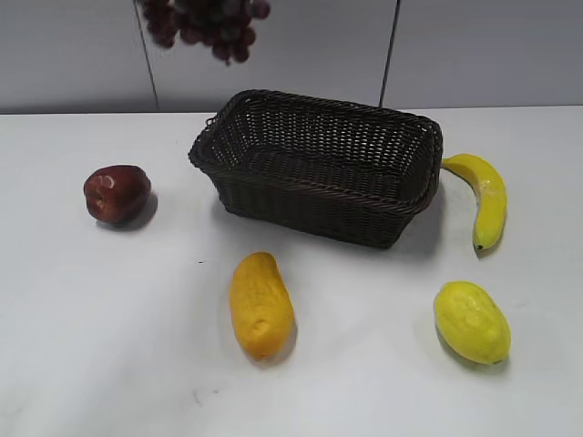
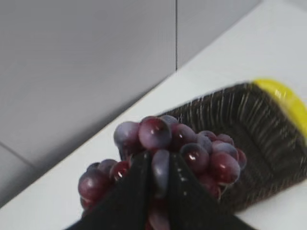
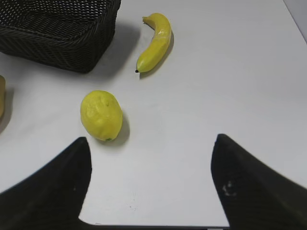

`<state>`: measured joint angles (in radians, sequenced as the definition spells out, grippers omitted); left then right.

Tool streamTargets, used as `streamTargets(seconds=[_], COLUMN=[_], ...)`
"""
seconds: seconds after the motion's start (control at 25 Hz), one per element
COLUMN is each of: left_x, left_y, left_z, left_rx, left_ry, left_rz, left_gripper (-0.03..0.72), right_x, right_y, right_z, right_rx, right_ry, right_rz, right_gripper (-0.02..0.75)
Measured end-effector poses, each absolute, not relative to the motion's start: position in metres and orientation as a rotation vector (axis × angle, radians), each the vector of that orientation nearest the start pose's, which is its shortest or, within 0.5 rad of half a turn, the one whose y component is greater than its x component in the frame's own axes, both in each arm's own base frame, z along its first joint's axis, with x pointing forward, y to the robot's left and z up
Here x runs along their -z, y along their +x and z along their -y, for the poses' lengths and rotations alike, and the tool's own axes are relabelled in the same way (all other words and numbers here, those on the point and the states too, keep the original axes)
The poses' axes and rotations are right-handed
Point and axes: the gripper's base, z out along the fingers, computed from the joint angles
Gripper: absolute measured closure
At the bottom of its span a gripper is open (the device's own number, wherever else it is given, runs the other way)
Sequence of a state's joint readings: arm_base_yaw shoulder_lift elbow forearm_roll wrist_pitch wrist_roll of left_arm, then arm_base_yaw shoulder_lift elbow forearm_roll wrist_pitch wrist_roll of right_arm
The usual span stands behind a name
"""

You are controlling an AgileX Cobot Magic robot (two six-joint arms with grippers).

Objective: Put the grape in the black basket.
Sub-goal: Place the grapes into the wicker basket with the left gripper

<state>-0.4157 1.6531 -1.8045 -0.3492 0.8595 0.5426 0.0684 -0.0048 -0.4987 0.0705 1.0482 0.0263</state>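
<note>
— Where are your grapes [image 2: 168, 158] now?

— Pinched in your left claw [image 2: 160, 175], hanging in the air near the far-left corner of the basket [image 1: 319, 164]; the outside camera shows only the bottom of the bunch [image 1: 205, 23] at the top edge.

— Which way do they point?

— They dangle, long axis roughly left to right; the basket runs left to right, lying to the right and nearer you.

— And your right claw [image 3: 151, 191]?

— Spread wide, holding nothing, above the table near the lemon [image 3: 100, 115] and banana [image 3: 154, 40]. I'd judge the left arm finishes this.

red-purple grape [image 2: 163, 153], brown-black woven basket [image 1: 319, 168], yellow banana [image 1: 485, 198]
</note>
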Motion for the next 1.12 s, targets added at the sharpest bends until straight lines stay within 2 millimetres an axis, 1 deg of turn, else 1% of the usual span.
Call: streamTargets(seconds=[0.08,0.16,0.24,0.28,0.36,0.56,0.72,0.88,0.92,1.0,1.04,1.12], left_x=[-0.440,-0.442,-0.438,-0.432,-0.417,-0.365,-0.319,-0.275,-0.267,-0.253,-0.247,-0.244], left_y=[0.338,0.346,0.356,0.362,0.372,0.395,0.405,0.412,0.413,0.415,0.415,0.415], left_z=[0.177,0.181,0.186,0.189,0.195,0.217,0.239,0.252,0.253,0.255,0.255,0.255], left_rx=[0.409,0.463,0.504,0.530,0.578,0.661,0.700,0.724,0.727,0.721,0.714,0.712], left_ry=[0.810,0.727,0.663,0.643,0.619,0.627,0.680,0.732,0.744,0.766,0.777,0.788], left_rz=[-1.878,-1.825,-1.804,-1.813,-1.850,-1.989,-2.102,-2.222,-2.245,-2.286,-2.301,-2.314], left_gripper=[0.626,0.626,0.626,0.628,0.628,0.629,0.629,0.623,0.609,0.539,0.493,0.349], right_x=[-0.278,-0.278,-0.278,-0.278,-0.278,-0.278,-0.278,-0.278,-0.278,-0.278,-0.278,-0.278], right_y=[-0.005,-0.005,-0.005,-0.005,-0.005,-0.005,-0.005,-0.005,-0.005,-0.005,-0.005,-0.005], right_z=[-0.005,-0.005,-0.005,-0.005,-0.005,-0.005,-0.005,-0.005,-0.005,-0.005,-0.005,-0.005], right_rx=[-0.144,-0.144,-0.144,-0.144,-0.144,-0.144,-0.144,-0.144,-0.144,-0.144,-0.144,-0.144], right_ry=[-0.046,-0.046,-0.046,-0.046,-0.046,-0.046,-0.046,-0.046,-0.046,-0.046,-0.046,-0.046], right_rz=[-2.029,-2.029,-2.029,-2.029,-2.029,-2.029,-2.029,-2.029,-2.029,-2.029,-2.029,-2.029], right_gripper=[0.148,0.148,0.148,0.148,0.148,0.148,0.148,0.148,0.148,0.148,0.148,0.148])
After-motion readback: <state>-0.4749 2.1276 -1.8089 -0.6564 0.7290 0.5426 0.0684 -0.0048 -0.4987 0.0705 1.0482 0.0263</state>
